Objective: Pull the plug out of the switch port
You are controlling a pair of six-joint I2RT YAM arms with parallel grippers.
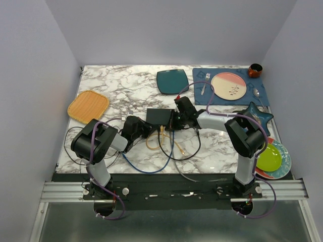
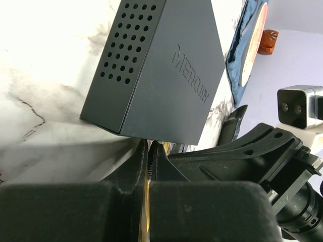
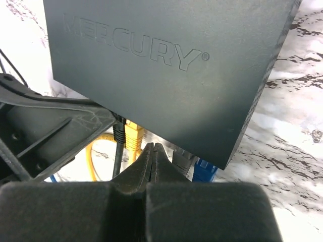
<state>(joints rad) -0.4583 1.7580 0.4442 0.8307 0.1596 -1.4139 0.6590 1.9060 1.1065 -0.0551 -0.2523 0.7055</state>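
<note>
The switch (image 1: 159, 116) is a flat matte-black box marked MERCURY, lying mid-table with its sockets on the near edge. It fills the left wrist view (image 2: 161, 65) and the right wrist view (image 3: 166, 65). A yellow plug (image 3: 133, 137), a black cable (image 3: 118, 146), a grey plug (image 3: 182, 161) and a blue plug (image 3: 204, 171) sit in its sockets. My left gripper (image 2: 150, 143) is at the switch's near left corner, shut at the black cable's plug. My right gripper (image 3: 154, 147) is shut with nothing between its jaws, its tips just below the socket edge between the yellow and grey plugs.
Yellow, blue and black cables (image 1: 169, 151) loop on the marble in front of the switch. A dark teal square plate (image 1: 171, 80) lies behind it. A blue placemat (image 1: 202, 99) holds a pink plate, fork and spoon. An orange woven tray (image 1: 88, 106) is at the left, and stacked plates (image 1: 270, 157) at the right.
</note>
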